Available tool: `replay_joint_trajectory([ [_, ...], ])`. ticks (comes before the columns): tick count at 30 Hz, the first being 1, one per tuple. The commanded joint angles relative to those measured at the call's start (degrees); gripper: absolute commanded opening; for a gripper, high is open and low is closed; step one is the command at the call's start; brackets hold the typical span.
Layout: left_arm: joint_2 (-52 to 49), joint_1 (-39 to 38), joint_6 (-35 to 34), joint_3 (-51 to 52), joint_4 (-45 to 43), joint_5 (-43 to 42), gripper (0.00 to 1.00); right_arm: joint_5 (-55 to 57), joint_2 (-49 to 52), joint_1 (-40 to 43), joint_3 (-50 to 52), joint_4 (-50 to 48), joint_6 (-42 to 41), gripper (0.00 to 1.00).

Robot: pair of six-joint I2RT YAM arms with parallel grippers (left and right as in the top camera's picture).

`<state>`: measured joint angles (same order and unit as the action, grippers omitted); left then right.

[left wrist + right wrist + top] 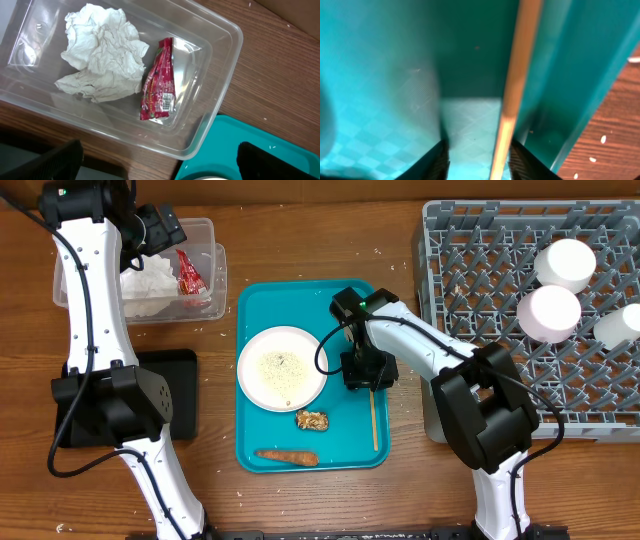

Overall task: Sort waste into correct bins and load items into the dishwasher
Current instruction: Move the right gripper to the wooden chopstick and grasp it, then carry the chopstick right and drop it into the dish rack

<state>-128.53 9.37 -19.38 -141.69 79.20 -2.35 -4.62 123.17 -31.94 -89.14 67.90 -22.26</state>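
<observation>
My right gripper (pixel 478 156) hangs low over the teal plastic tray (pixel 380 75), fingers spread apart. The thin wooden stick (pixel 512 100) lies flat on the tray between them, close to one finger

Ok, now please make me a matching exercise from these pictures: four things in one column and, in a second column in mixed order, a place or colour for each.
Column one
1. tissue
2. carrot
3. cup
4. wooden stick

Column two
A. upside down in the grey rack
B. on the tray, between the fingers of the right gripper
C. orange
D. crumpled in the clear bin

Pairs: 1-D, 2-C, 3-A, 4-B
</observation>
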Motion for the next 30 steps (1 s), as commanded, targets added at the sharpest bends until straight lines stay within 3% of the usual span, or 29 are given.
replay_joint_trajectory([
  [1,-0.6,-0.4,-0.4,0.2,-0.2,0.0,1.00,1.0,0.3,0.2,0.4,-0.6,0.0,0.29],
  [5,-0.6,-0.4,-0.3,0.2,-0.2,0.0,1.00,0.5,0.3,0.2,0.0,-0.4,-0.5,0.06],
  [6,-0.6,-0.4,-0.4,0.2,-0.2,0.0,1.00,0.3,0.3,0.2,-0.3,-0.1,-0.6,0.04],
  [14,-0.6,-0.4,-0.4,0.2,-0.2,0.0,1.00,1.7,-0.6,3.0,-11.0,7.0,-0.5,0.04],
  [21,-0.6,-0.4,-0.4,0.2,-0.2,0.0,1.00,11.3,-4.6,12.5,-25.8,15.0,-0.2,0.04],
  [24,-0.6,-0.4,-0.4,0.2,-0.2,0.0,1.00,10.6,-6.2,18.8,-30.2,13.7,5.3,0.04],
  [30,-0.6,-0.4,-0.4,0.2,-0.2,0.0,1.00,-1.1,-7.0,29.3,-31.5,7.2,24.9,0.04],
])
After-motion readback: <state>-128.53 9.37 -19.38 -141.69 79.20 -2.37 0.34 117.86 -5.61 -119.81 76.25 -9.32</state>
